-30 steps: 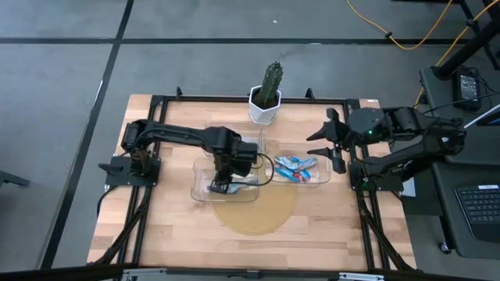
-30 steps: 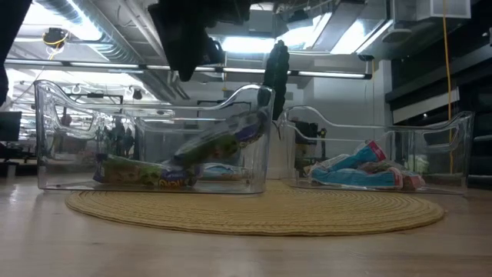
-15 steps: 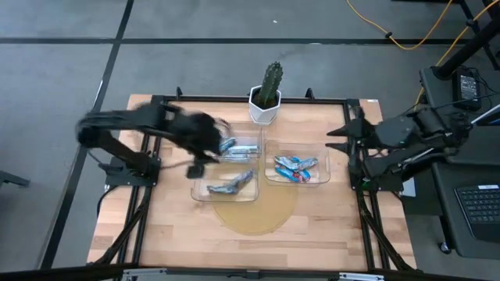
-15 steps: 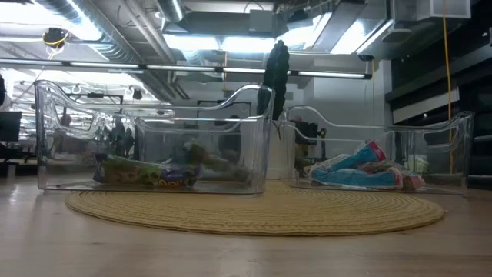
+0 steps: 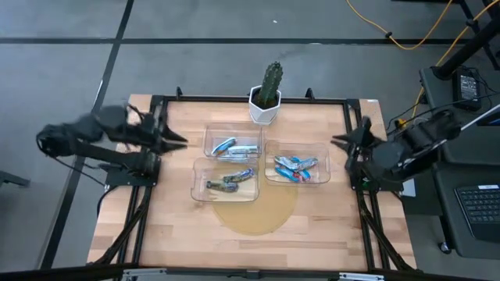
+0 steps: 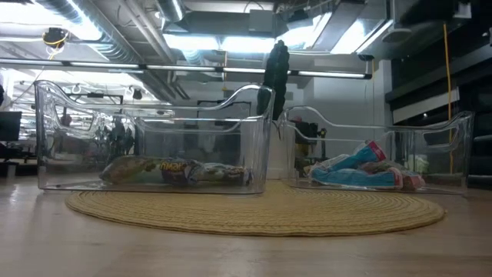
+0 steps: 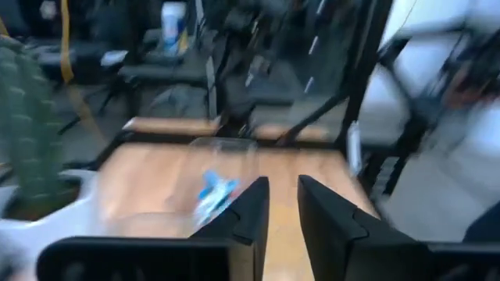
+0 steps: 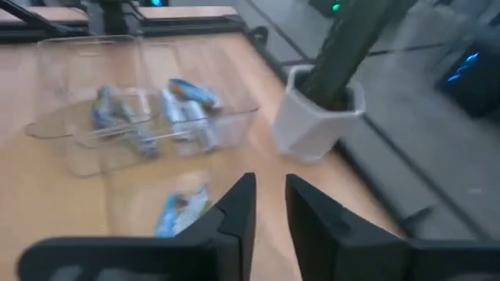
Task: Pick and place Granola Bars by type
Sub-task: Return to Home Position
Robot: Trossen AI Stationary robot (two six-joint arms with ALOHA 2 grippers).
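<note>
On the bench (image 5: 312, 226), granola bars (image 5: 295, 167) are sorted into bins (image 5: 211, 137) near the cactus (image 5: 271, 81). The left gripper (image 7: 283, 187) and right gripper (image 8: 269, 181) are held wide of it, fingers (image 7: 248, 215) slightly parted.

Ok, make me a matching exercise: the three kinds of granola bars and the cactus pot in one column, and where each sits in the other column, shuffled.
Column one:
1. silver-blue bars
2. brownish-green bars
3. bright blue bars
4. cactus pot

Column two:
A. in the right-hand bin
B. at the back edge of the table, outside every bin
C. in the back bin, just in front of the cactus pot
D. in the front left bin

Pairs: 1-C, 2-D, 3-A, 4-B.
</note>
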